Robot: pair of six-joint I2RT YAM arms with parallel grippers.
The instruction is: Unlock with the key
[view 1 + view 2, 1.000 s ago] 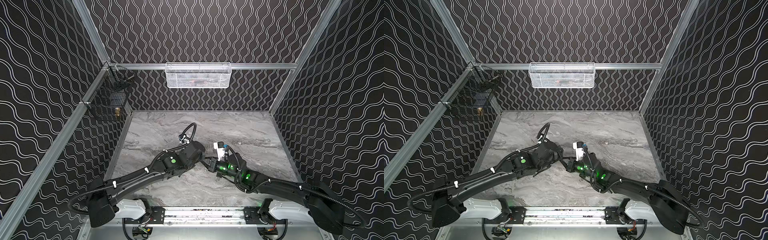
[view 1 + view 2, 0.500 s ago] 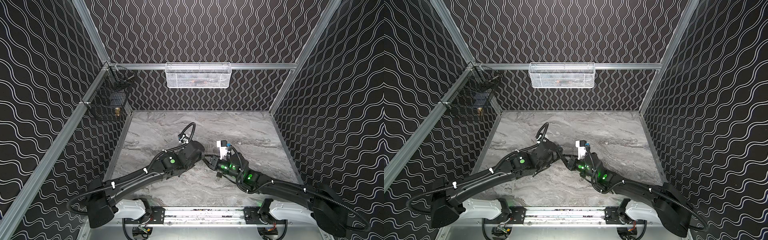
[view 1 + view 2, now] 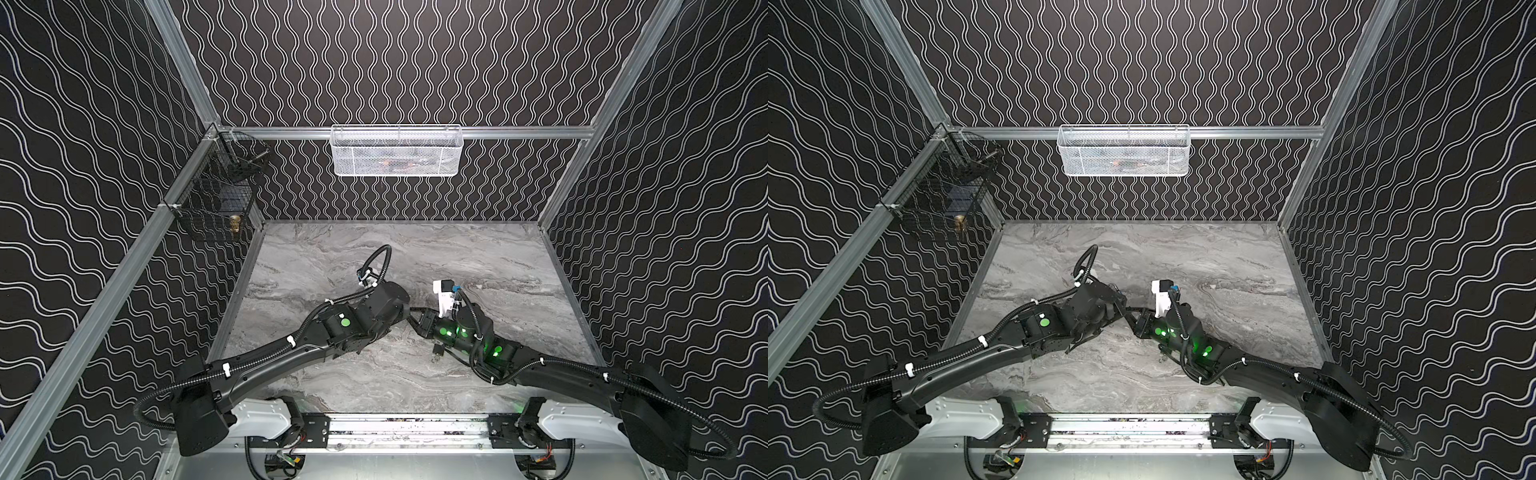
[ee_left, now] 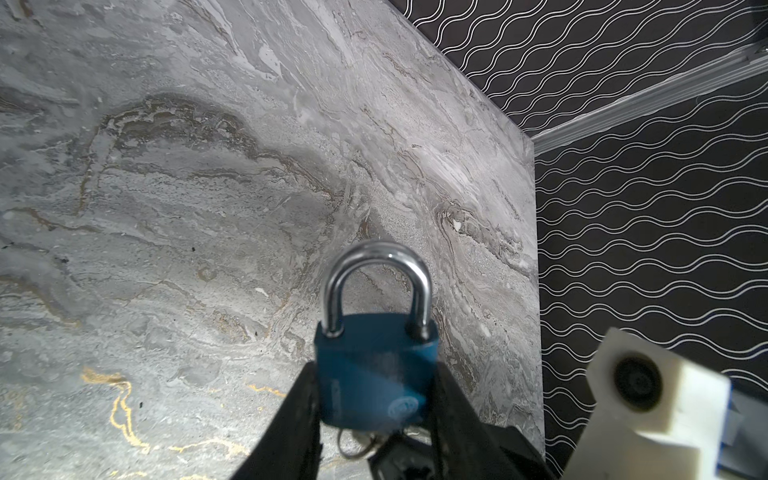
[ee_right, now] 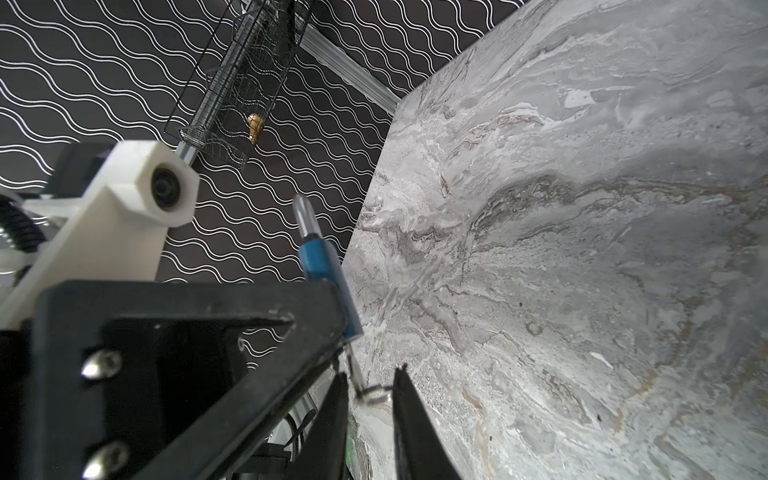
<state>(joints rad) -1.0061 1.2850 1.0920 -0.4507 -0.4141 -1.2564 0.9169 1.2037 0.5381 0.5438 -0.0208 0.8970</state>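
A blue padlock (image 4: 374, 353) with a steel shackle (image 4: 376, 257), both legs seated in the body, hangs above the marble table. My left gripper (image 4: 376, 372) is shut on its sides. In the right wrist view the padlock (image 5: 322, 266) shows edge-on, and the key (image 5: 355, 370) sticks out of its underside. The key's ring (image 5: 376, 390) lies between the fingers of my right gripper (image 5: 372, 374). Those fingers stand slightly apart, with a gap beside the key. In both top views the two grippers meet tip to tip at mid-table (image 3: 411, 320) (image 3: 1128, 315), hiding the lock.
A white mesh basket (image 3: 397, 151) hangs on the back wall. A black wire basket (image 3: 216, 199) holding a brass piece (image 3: 235, 222) hangs on the left wall. Both arms stretch in from the front rail (image 3: 407, 428) across the marble table (image 3: 498, 257).
My right wrist has shifted a little toward the back wall, staying at the key. The left arm and the padlock have not moved.
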